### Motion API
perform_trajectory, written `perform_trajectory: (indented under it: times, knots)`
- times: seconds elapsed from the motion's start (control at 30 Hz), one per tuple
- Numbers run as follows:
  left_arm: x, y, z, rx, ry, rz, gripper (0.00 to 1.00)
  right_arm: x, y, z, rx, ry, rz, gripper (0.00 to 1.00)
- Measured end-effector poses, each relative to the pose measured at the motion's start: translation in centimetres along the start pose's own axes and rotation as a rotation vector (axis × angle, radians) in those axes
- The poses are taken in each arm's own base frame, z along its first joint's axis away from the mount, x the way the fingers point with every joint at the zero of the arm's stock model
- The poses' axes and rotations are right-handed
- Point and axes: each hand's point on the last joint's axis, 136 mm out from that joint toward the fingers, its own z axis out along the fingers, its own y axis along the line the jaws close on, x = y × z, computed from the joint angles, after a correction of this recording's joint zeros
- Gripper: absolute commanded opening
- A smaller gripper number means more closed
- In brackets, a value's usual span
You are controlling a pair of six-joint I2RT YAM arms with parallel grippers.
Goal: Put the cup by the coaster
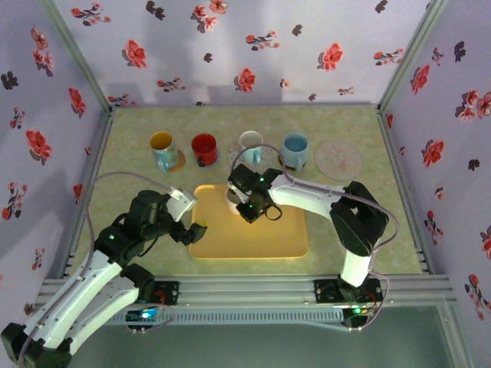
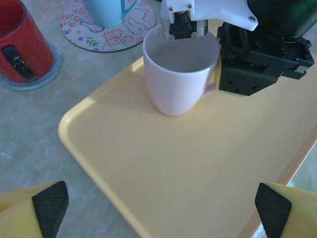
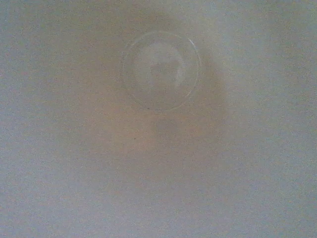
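A plain white cup (image 1: 232,196) stands upright on the back left part of the yellow tray (image 1: 253,238). My right gripper (image 1: 244,201) comes down onto it from above, its fingers (image 2: 182,24) pinched on the near right rim of the cup (image 2: 178,74). The right wrist view looks blurrily down into the cup's round bottom (image 3: 161,69). The bare floral coaster (image 1: 337,159) lies at the back right of the table. My left gripper (image 1: 196,230) hovers open over the tray's left edge (image 2: 84,148), its black-padded fingertips (image 2: 49,208) far apart, holding nothing.
Along the back stands a row of cups on coasters: yellow (image 1: 162,146), red (image 1: 204,148), white (image 1: 251,142) and light blue (image 1: 295,149). The red cup (image 2: 20,44) and a floral coaster (image 2: 106,29) lie just beyond the tray. Flowered walls enclose the table.
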Motion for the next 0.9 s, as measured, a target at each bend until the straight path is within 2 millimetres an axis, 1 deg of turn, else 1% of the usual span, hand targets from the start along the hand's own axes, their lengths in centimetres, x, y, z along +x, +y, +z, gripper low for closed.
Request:
perform_trajectory:
  times: [0.13,0.17,0.3,0.47,0.6,0.8,0.9]
  knots:
    - [0.0,0.0,0.0,-0.001,-0.001,-0.006,1.0,0.0,0.0,0.1,0.0,-0.003,-0.001,0.01]
    - [-0.1,0.0,0.0,-0.001,-0.002,-0.006,1.0,0.0,0.0,0.1,0.0,-0.004,-0.002,0.0]
    - [-0.2,0.0,0.0,-0.002,-0.007,-0.02,1.0,-0.2,0.0,0.0,-0.001,-0.011,-0.007,0.0]
    - [-1.2,0.4,0.0,-0.018,-0.047,-0.023,1.0,-0.1,0.0,-0.6,-0.005,-0.027,-0.015,0.0]
    - [-2.5,0.7,0.0,-0.029,-0.075,-0.019,1.0,-0.5,0.2,-2.2,-0.013,-0.068,-0.017,0.0]
    - [-5.2,1.3,0.4,-0.041,-0.118,-0.015,1.0,-1.1,0.4,-5.3,-0.025,-0.138,-0.023,0.0]
    - [-6.6,1.5,0.9,-0.041,-0.136,-0.01,1.0,-1.3,0.1,-6.7,-0.026,-0.161,-0.021,0.0]
